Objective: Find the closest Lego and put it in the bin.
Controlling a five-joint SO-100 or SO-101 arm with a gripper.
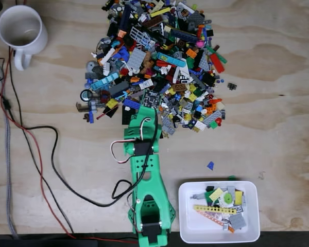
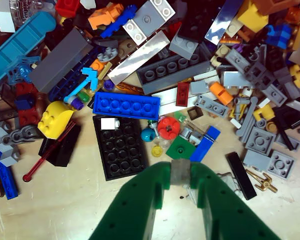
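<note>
The shallow white rectangular plastic bin point(image 1: 219, 234) sits in the lower right of the fixed view, its near edge close to the table's front edge, with a few bricks already inside. Bare plywood tabletop point(image 1: 278, 128) lies open between it and the big heap of mixed Lego pieces point(image 1: 159, 62) at upper centre. The green printed arm point(image 1: 147, 185) reaches up to the heap's lower edge. In the wrist view the green two-finger gripper point(image 2: 180, 172), bottom centre, is closed, its tips just below a small green square plate point(image 2: 180, 149).
</note>
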